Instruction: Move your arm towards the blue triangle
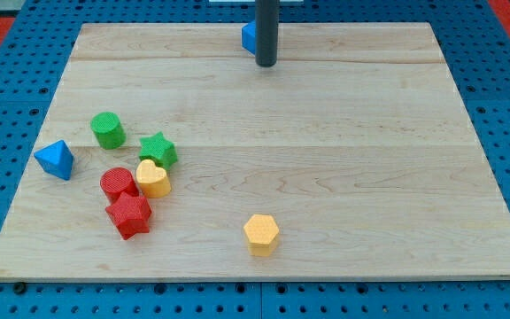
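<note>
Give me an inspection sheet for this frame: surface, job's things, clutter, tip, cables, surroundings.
Surface: wooden board, flat.
Job's things: blue triangle near the view's left edge, untouched.
Clutter: green cylinder, green star, red cylinder, yellow heart, red star, yellow hexagon; another blue block behind the rod.
Tip: my tip at the view's top, far from the triangle.
Cables: nothing seen.
Surroundings: blue pegboard.

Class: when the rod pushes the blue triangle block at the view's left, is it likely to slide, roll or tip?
The blue triangle probably slides: flat faces, none rounded. An off-centre push from my tip would likely spin it. The smooth board suggests little grip.
</note>
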Available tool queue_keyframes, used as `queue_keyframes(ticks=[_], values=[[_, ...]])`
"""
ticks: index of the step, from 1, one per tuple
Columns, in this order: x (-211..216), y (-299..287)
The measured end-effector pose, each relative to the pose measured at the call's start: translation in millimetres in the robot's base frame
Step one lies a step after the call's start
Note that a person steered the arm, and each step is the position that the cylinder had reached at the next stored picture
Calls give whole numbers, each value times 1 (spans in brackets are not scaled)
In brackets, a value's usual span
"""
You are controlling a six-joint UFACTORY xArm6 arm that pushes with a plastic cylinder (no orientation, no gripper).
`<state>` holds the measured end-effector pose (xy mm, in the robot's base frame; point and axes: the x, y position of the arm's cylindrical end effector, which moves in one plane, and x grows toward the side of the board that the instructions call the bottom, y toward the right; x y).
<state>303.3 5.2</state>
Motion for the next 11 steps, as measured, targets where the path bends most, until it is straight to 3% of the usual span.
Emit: queue_keyframes(ticks=[2, 5, 7, 9, 11], values=[[87, -16], [255, -43], [316, -134], [254, -250], [175, -251]])
